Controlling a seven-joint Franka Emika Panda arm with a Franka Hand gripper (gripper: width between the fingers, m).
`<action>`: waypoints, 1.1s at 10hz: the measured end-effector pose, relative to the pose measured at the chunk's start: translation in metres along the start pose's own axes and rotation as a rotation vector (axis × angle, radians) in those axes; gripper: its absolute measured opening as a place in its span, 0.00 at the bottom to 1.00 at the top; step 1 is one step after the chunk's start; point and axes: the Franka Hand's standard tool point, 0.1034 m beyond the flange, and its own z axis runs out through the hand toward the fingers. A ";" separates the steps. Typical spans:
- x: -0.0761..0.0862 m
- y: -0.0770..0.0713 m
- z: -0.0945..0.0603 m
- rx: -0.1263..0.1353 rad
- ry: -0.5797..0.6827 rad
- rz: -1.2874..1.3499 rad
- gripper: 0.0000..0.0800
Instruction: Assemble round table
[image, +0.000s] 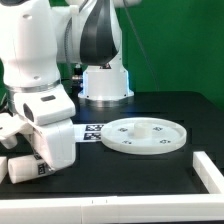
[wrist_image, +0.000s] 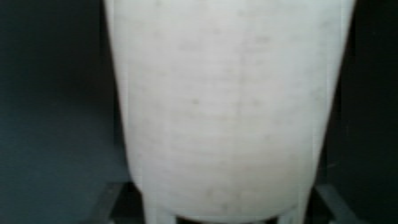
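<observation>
White plastic leg (wrist_image: 222, 100) pinched in the tool (wrist_image: 222, 203).
Nothing is joined yet: the disc (image: 145, 136) is seen bare, away from the tabletop (image: 195, 112) edges.

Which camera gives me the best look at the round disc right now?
The exterior view. It shows the whole round disc lying flat on the black table, rim and central hub clear, nothing covering it. The wrist view shows none of it: a white cylinder fills that picture.

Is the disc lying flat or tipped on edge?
Flat. The disc rests rim-up on the table, its hub pointing up.
</observation>
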 end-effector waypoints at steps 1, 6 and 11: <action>-0.002 -0.002 0.000 0.009 -0.009 -0.085 0.40; -0.006 -0.010 0.001 0.010 -0.010 -0.357 0.40; -0.008 -0.012 0.001 0.014 -0.011 -0.329 0.49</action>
